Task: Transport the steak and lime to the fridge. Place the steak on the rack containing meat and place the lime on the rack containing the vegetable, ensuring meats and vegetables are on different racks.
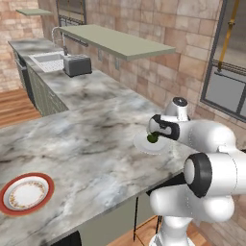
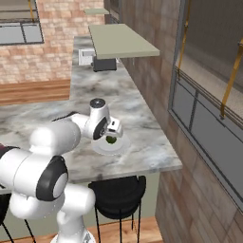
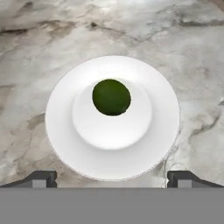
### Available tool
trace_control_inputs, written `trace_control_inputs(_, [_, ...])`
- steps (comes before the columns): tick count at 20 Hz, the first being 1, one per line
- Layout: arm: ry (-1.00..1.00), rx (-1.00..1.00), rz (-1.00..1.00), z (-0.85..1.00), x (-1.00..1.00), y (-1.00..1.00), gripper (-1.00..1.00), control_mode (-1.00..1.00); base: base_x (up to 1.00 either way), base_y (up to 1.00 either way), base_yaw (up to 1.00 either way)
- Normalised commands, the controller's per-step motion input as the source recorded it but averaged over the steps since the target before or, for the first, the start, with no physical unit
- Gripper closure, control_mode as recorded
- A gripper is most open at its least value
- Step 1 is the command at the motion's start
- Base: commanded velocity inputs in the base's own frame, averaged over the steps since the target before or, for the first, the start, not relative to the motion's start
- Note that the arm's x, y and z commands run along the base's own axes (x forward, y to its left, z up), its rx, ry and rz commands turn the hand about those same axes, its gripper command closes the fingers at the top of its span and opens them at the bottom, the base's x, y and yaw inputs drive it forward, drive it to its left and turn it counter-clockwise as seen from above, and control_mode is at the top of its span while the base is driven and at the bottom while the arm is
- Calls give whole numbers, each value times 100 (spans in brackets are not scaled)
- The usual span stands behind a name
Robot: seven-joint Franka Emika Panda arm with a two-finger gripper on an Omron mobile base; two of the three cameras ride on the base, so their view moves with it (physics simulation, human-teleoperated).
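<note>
Hand [image 3: 112, 178] seen with jaws spread wide, nothing gripped. Directly ahead of it, between the fingertips' lines, lime [image 3: 111, 97] lies in white plate [image 3: 148, 144] on marble counter [image 3: 39, 52]. Farther off, red-rimmed plate [image 1: 26, 193] and toaster [image 1: 77, 65] noted in left base view.

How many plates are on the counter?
2. A white plate with the lime sits under the gripper; a red-rimmed plate sits near the counter's front edge. Others may be hidden.

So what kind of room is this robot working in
Most likely a home kitchen, a rendered one: a long marble counter with a sink and a toaster at its far end, and a lime on a white plate.
</note>
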Motion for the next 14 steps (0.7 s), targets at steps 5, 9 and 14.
trace_control_inputs(5, [6, 0, 0, -33, 42, -3, -100, -100, 0, 0, 0])
trace_control_inputs(9, [3, 0, 0, -31, 41, 0, -100, -100, 0, 0, 0])
trace_control_inputs(14, [0, 0, 0, -23, 26, 0, -100, -100, 0, 0, 0])
